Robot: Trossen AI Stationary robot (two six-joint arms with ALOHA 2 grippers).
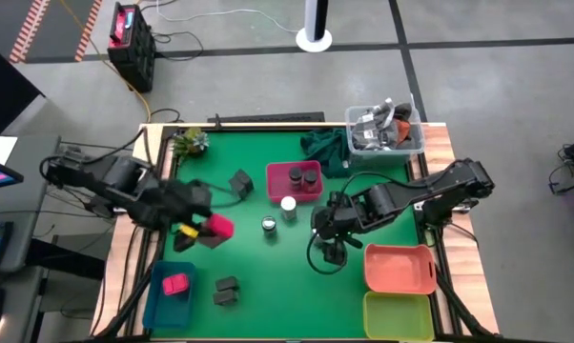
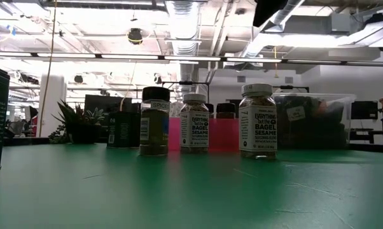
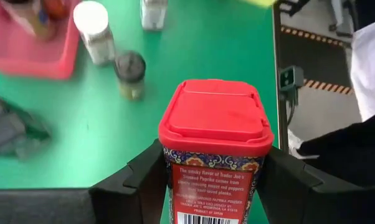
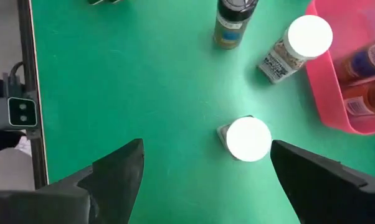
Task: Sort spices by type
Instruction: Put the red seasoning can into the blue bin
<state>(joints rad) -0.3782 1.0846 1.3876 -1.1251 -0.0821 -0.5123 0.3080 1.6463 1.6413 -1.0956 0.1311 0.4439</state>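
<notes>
We see the left gripper (image 3: 215, 180) with its jaws clamped on a red-lidded paprika tin (image 3: 213, 146) above the green counter (image 1: 268, 276), and farther off the right gripper (image 4: 203, 168) open above a white-capped jar (image 4: 246, 138).

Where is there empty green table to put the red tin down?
The green mat is bare between the dark boxes and the orange tray. Around the pink tray it is crowded: jars, and the right gripper. The left gripper holds the red tin.
</notes>
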